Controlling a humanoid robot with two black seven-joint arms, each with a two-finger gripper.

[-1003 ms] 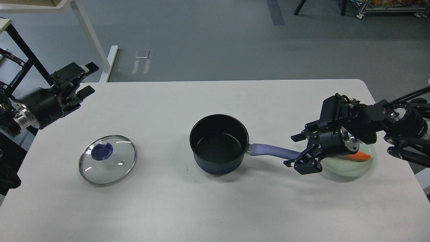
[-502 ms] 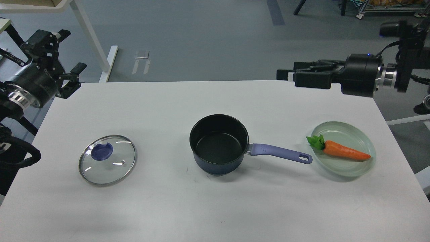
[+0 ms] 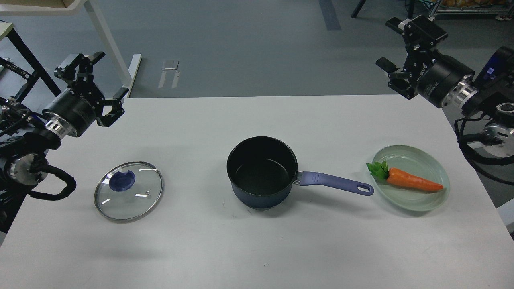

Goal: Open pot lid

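A dark blue pot (image 3: 261, 172) with a purple handle (image 3: 333, 182) stands uncovered at the middle of the white table (image 3: 257, 116). Its glass lid (image 3: 128, 190), with a blue knob, lies flat on the table to the pot's left, well apart from it. My left gripper (image 3: 96, 86) is open and empty, raised over the table's far left edge, above and behind the lid. My right gripper (image 3: 401, 46) is open and empty, raised beyond the table's far right corner, away from the pot.
A pale green plate (image 3: 401, 152) holding an orange carrot (image 3: 413, 181) sits just right of the handle's tip. White table legs (image 3: 108, 44) stand on the floor behind the table at the left.
My right gripper has left the pot handle's tip and swung up and back to the far right. My left gripper has moved sideways and turned, fingers pointing level. Pot and lid have not moved.
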